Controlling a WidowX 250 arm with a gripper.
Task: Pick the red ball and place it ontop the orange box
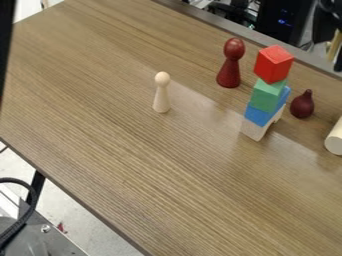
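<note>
A red cube (274, 63) sits turned at an angle on top of a stack, over a green block (268, 95). Below the green block are a blue piece (259, 115) and a pale wooden block (254, 130) on the table. Right of the stack stands a small dark red pear-shaped piece (302, 104). A taller dark red figure with a round head (229, 71) stands upright behind and left of the stack.
A plain wooden peg figure (161, 93) stands left of the stack. At the right edge lies a pale cylinder (336, 142). The wooden table (153, 165) ends in a slanting edge at lower left. A black shape (5, 45) lines the upper left edge.
</note>
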